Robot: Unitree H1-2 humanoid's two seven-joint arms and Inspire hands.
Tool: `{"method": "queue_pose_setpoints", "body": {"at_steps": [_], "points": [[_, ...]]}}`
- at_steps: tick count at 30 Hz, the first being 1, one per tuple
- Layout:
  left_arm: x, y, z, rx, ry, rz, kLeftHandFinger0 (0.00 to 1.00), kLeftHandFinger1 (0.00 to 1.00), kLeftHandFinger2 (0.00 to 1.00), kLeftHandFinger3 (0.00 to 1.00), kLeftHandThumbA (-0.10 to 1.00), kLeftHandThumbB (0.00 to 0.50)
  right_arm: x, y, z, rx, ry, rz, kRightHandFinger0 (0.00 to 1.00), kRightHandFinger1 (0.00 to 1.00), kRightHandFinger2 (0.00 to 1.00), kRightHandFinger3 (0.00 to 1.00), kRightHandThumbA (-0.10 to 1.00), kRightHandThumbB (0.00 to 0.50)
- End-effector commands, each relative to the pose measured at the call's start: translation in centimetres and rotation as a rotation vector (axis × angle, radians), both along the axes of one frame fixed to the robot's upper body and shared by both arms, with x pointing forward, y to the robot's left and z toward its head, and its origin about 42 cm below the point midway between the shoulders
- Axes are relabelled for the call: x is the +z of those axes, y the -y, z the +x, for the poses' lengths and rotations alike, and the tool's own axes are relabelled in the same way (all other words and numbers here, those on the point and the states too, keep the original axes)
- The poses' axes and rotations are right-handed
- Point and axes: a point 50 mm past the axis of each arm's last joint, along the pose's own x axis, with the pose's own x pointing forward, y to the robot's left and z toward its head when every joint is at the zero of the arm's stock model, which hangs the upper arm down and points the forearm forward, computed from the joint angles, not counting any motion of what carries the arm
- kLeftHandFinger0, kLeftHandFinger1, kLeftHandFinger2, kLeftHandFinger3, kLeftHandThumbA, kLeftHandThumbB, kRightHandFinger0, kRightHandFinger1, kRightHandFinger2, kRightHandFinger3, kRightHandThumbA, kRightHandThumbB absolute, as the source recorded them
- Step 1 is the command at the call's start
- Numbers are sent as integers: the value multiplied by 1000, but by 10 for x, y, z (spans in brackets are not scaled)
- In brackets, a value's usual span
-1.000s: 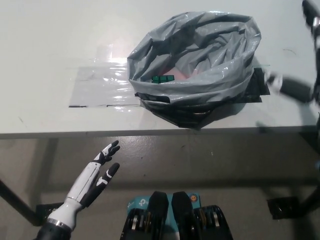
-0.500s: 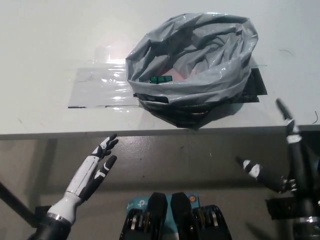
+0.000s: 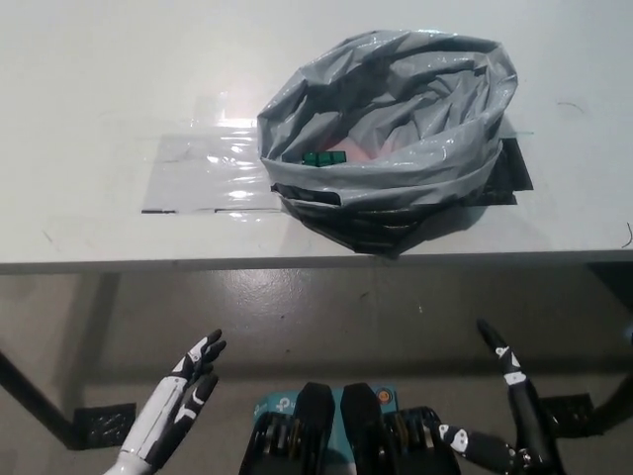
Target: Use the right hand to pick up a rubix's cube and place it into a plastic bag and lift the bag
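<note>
So the right hand just dropped low: it's [image 3: 509, 421] empty, fingers spread, cube [image 3: 322, 157] sits in the bag [image 3: 396, 119], unlifted.

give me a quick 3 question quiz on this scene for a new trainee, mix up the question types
1. True or false: the rubik's cube lies inside the grey plastic bag.
2. Where is the right hand? A) gripping the bag's rim B) low, below the table edge, holding nothing C) resting on the table
3. Fill in: the white left hand is open at the lower ____ of the picture.

Key: 1 true; 2 B; 3 left
</note>
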Motion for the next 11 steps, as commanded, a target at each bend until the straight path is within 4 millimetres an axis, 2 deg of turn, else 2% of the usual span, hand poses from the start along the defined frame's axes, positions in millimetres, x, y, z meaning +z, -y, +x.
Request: {"method": "queue_pose_setpoints", "body": {"at_steps": [1,11], "points": [[10,3,2,-25,65,-16,1000,1000,1000,1000,1000,211,7,-3,-1,71,85,-10,1000,1000,1000,1000,996,255],[9,3,2,-30,70,-16,1000,1000,1000,1000,1000,212,8,-3,-3,73,80,-31,1000,1000,1000,1000,975,254]]}}
